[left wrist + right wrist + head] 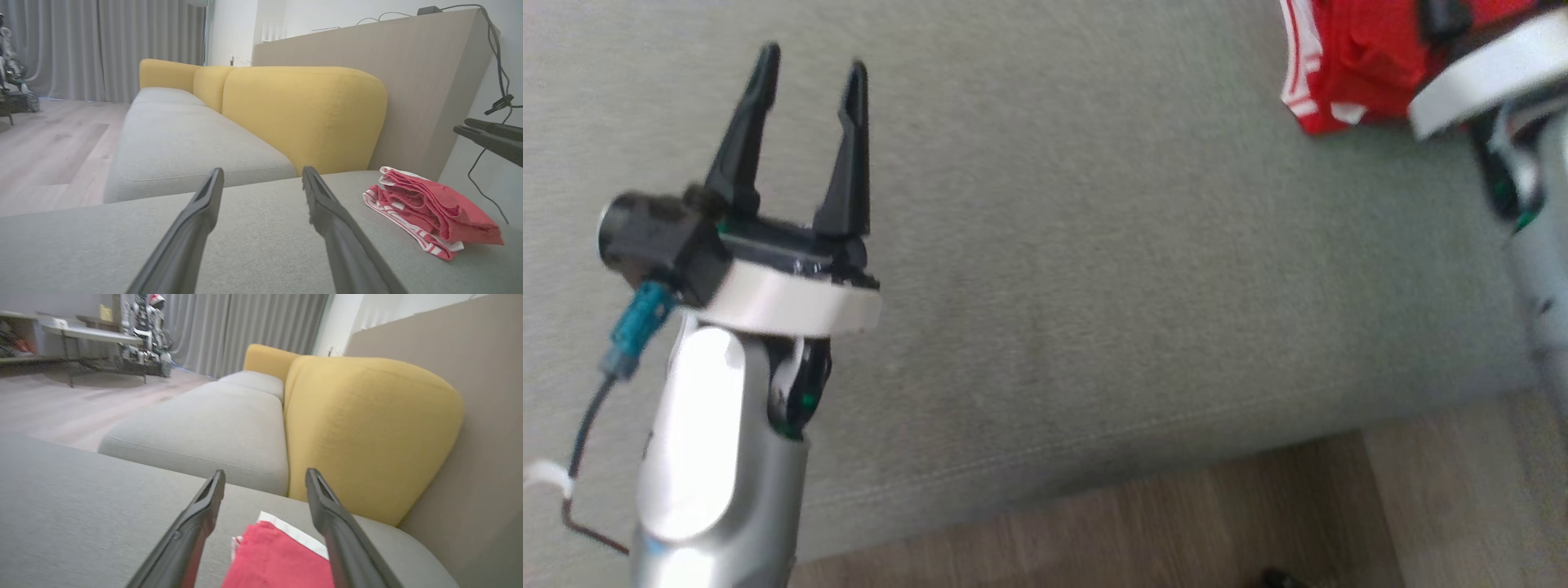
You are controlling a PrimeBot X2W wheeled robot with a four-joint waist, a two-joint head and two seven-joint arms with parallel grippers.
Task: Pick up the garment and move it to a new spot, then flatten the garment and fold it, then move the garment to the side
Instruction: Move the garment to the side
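The garment (1347,65) is red with white stripes and lies folded in a compact stack on the grey sofa seat (1094,245), near its far right end. The left wrist view has the garment (429,212) resting flat, apart from both grippers. My right gripper (265,477) is open just above it, with the garment's (278,559) white-edged corner seen between and below the spread fingers. My left gripper (812,61) is open over bare seat well to the left, its fingers (204,212) holding nothing. The right gripper's fingers (490,136) hover above the garment.
Yellow back cushions (302,114) rise behind the seat, with a wooden panel (408,61) and hanging cables (496,81) at the right. The seat's front edge meets wooden floor (1176,523). A table with clutter (94,335) stands across the room.
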